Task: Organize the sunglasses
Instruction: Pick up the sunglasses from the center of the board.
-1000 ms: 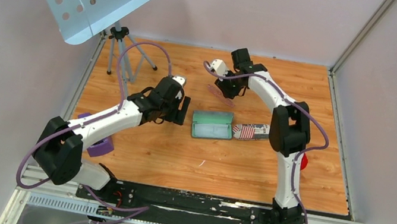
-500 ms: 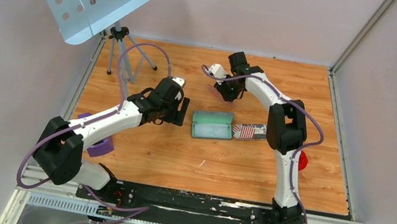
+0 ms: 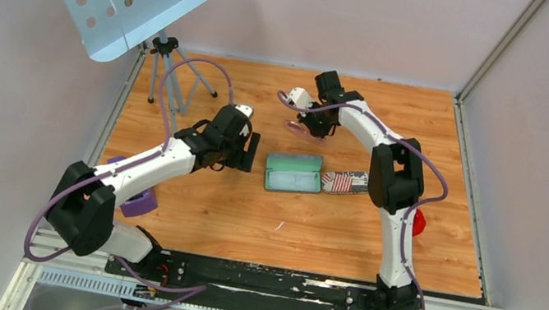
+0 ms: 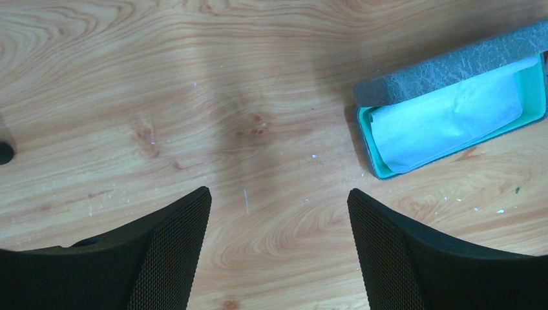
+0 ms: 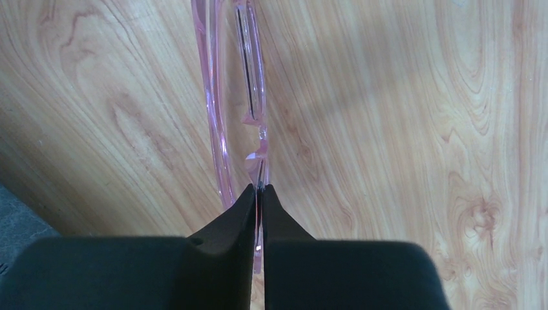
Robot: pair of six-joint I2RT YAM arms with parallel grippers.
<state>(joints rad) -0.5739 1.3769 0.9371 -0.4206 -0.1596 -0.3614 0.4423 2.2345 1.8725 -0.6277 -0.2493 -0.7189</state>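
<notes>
The sunglasses [image 5: 249, 84] are a small pink-purple pair, lying on edge on the wooden table at the back centre [image 3: 302, 130]. My right gripper [image 5: 259, 188] is shut on the sunglasses, its two black fingers pinching the thin frame near the lens. The rest of the pair runs away from the fingertips. My left gripper [image 4: 279, 200] hovers open over bare wood left of the open case, nothing between its fingers [image 4: 174, 245]. In the top view it [image 3: 248, 153] sits just left of that case.
An open grey case with a teal lining [image 3: 293, 173] [image 4: 452, 110] lies at table centre. A flag-patterned case [image 3: 346, 181] lies right of it. A purple object [image 3: 137, 202] sits under the left arm. A tripod with a perforated panel [image 3: 161, 70] stands back left; a red object [image 3: 419, 224] is at right.
The right gripper's jaws have closed onto the sunglasses' frame, and its wrist has shifted slightly left and down. The left arm has barely moved.
</notes>
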